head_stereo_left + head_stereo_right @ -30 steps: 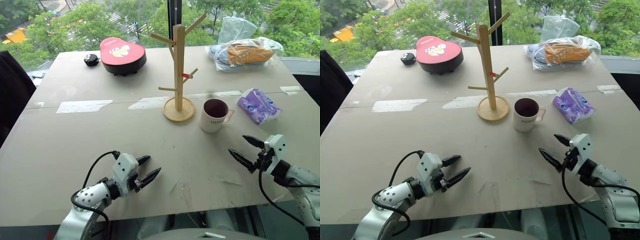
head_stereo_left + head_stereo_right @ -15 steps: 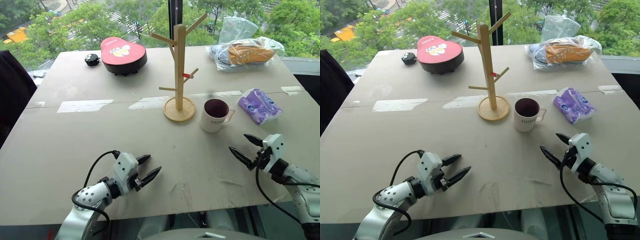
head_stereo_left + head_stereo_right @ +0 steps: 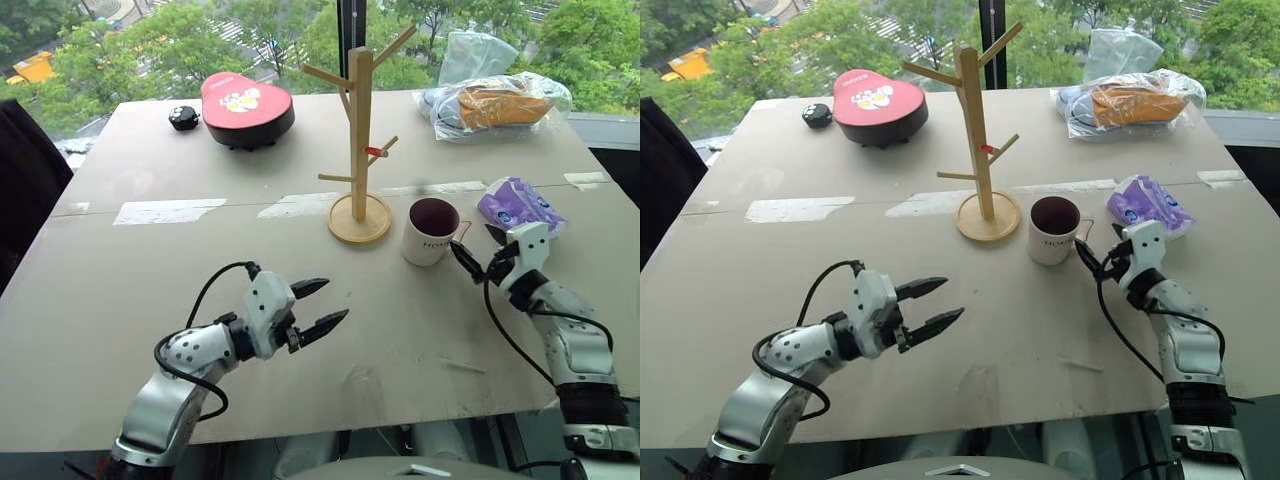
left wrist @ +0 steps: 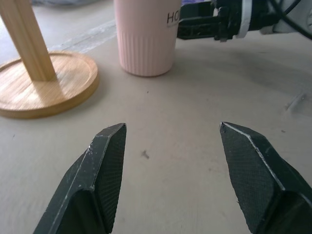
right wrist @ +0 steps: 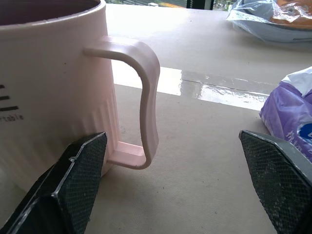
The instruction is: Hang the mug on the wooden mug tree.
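Note:
The cream mug (image 3: pixel 430 232) with a maroon inside stands upright on the table, just right of the wooden mug tree (image 3: pixel 357 150), its loop handle (image 5: pixel 146 97) pointing right. My right gripper (image 3: pixel 472 243) is open and level at the handle. In the right wrist view one finger sits beside the mug wall and the other stands well clear, with the handle between them and untouched. My left gripper (image 3: pixel 333 300) hangs open and empty over the near table, pointing toward the mug (image 4: pixel 146 39) and the tree's disc base (image 4: pixel 44 87).
A purple tissue pack (image 3: pixel 520 205) lies just behind my right gripper. A plastic bag with orange contents (image 3: pixel 495 105) sits at the back right. A red heart-shaped box (image 3: pixel 246 105) and a small black object (image 3: pixel 182 119) sit at the back left.
My right gripper has moved forward from the near table edge up to the mug's handle. My left gripper has lifted and shifted toward the centre. Mug and tree have stayed put.

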Available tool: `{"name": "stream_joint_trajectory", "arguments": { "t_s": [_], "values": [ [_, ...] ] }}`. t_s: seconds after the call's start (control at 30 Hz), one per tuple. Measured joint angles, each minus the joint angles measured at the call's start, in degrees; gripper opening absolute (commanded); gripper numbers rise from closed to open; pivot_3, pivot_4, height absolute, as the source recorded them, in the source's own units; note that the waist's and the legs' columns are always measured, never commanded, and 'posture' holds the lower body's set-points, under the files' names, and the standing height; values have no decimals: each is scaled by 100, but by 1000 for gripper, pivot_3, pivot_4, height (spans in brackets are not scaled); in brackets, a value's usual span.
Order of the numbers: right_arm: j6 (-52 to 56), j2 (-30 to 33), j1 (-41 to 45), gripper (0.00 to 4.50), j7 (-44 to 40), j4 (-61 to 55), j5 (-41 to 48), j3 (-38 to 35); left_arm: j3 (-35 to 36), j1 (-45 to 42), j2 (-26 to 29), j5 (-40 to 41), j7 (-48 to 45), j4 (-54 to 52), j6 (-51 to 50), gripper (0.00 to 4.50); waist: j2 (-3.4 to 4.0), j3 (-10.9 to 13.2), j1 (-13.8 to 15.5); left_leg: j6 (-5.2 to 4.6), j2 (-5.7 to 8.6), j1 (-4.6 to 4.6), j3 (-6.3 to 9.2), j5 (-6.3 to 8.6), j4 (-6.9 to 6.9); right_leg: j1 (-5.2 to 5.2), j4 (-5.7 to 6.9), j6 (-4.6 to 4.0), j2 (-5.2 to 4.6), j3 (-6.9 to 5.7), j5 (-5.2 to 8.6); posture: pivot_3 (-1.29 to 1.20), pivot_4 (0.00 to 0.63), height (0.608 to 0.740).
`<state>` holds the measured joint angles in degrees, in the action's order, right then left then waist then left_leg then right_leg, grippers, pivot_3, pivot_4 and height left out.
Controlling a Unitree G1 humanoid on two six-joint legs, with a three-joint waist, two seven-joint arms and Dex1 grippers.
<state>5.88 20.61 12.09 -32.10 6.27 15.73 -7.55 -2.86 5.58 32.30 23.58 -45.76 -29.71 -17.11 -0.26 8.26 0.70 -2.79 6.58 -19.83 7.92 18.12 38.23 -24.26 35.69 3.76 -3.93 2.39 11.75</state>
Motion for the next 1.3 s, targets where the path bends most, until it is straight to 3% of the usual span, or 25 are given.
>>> {"name": "stream_joint_trajectory", "arguments": {
  "t_s": [0.1,0.2,0.33,0.4,0.43,0.47,0.67,0.93,1.13,1.3],
  "values": [
    [-181,-86,236,4391,8,338,-100,59,-19,-244,53,101,-24,-153,-186,3140,1,0,-11,0,0,-1,-1,0,0,-1,0,0,1,2,0,0,150,740],
    [-460,-228,510,3594,-9,812,-139,77,-57,-389,78,138,-23,-188,-351,3140,0,0,-21,0,0,0,-2,0,1,-1,2,0,5,3,-1,0,150,740],
    [-701,-317,751,1947,-148,1206,-117,82,-73,-507,85,141,-28,-197,-377,3140,1,1,-20,1,0,1,-2,-1,1,-1,4,0,5,2,-1,0,150,740],
    [-814,-312,868,628,-384,1423,-72,83,-73,-506,91,140,-44,-197,-378,3140,2,1,-12,0,0,0,-2,-1,0,-1,0,-1,5,2,-1,0,150,740],
    [-818,-312,869,490,-390,1429,-69,83,-73,-506,91,140,-45,-197,-378,3140,2,1,-12,0,0,0,-2,-1,0,-1,-1,-1,5,2,-1,0,150,740],
    [-838,-311,879,22,-453,1471,-48,83,-73,-505,91,140,-49,-197,-378,3140,2,1,-10,0,0,-1,-2,-1,0,-1,-2,-1,4,2,-1,0,150,740],
    [-540,-197,848,22,-692,1234,5,203,-59,-383,-21,141,-76,-108,-253,3140,4,2,-11,0,0,-1,-2,-1,0,-2,0,-1,4,3,-1,0,150,740],
    [1558,762,976,22,-667,-1309,-28,744,411,-307,-816,647,-239,741,574,3140,9,5,0,1,-1,-5,1,0,3,-5,1,-1,0,-1,-1,0,150,740],
    [3955,1847,2432,22,-586,-2836,-365,1498,750,-317,-1576,1000,-700,1759,1599,3140,1,1,12,0,2,-45,5,-1,11,-40,-2,0,-6,-9,-1,0,150,740],
    [5166,2035,3472,22,-779,-3085,-139,1768,765,-473,-1942,1045,-974,2254,2132,3140,-5,-2,20,-1,14,-104,18,-1,26,-79,-7,0,-17,-24,-3,0,150,740]
  ]
}}
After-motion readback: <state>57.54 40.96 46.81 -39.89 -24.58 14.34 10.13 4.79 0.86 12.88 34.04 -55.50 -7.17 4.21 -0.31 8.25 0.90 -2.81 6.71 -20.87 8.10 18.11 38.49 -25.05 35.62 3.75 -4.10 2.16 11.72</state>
